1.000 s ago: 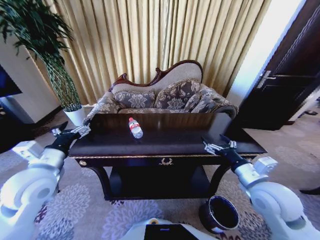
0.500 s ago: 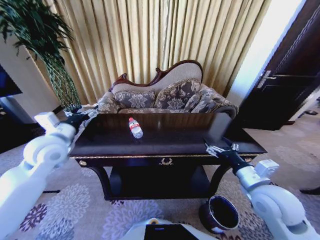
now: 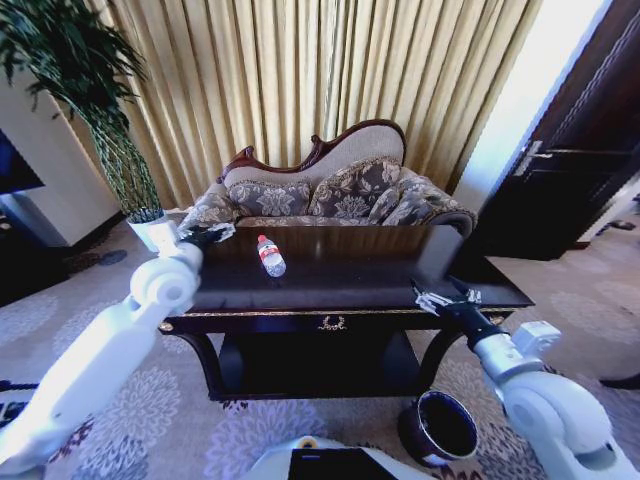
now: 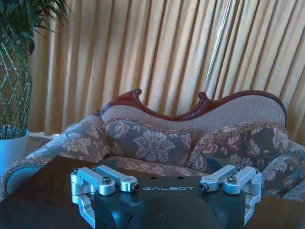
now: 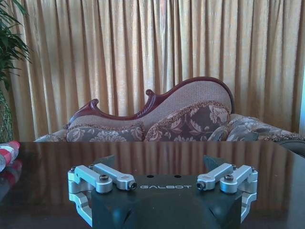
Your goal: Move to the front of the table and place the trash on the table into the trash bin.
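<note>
The water bottle (image 3: 270,257) lies on its side on the dark table (image 3: 350,285), toward the back left. The left gripper (image 3: 212,236) hovers just beside it over the table's left end, fingers spread apart. The right gripper (image 3: 440,297) hangs at the front right edge, likewise open.

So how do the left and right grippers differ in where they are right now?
The left gripper reaches far over the table at its back left, close to the water bottle; the right gripper sits at the table's front right edge, far from the bottle. Both are open and empty.
</note>
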